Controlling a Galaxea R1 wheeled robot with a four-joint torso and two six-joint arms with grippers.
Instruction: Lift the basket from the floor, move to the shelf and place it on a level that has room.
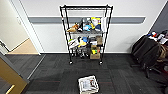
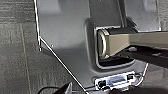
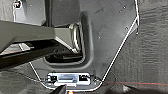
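Note:
The basket point(image 1: 88, 84), white with a white rim, sits on the dark grey carpet floor point(image 1: 55, 72) near the bottom middle of the head view. Straight beyond it, against the white wall, stands the shelf point(image 1: 85, 33), a tall black wire rack on casters. Its uppermost level point(image 1: 85, 8) looks bare, while the lower tiers hold toys and boxes. Both wrist views look down on the robot's own grey body, with carpet point(image 2: 15, 50) and more carpet point(image 3: 150, 50) beside it.
An open doorway point(image 1: 22, 47) with tan flooring lies at the left, and a yellow-brown door panel point(image 1: 10, 75) stands at the near left. A chair draped with dark clothing point(image 1: 150, 52) stands at the right wall.

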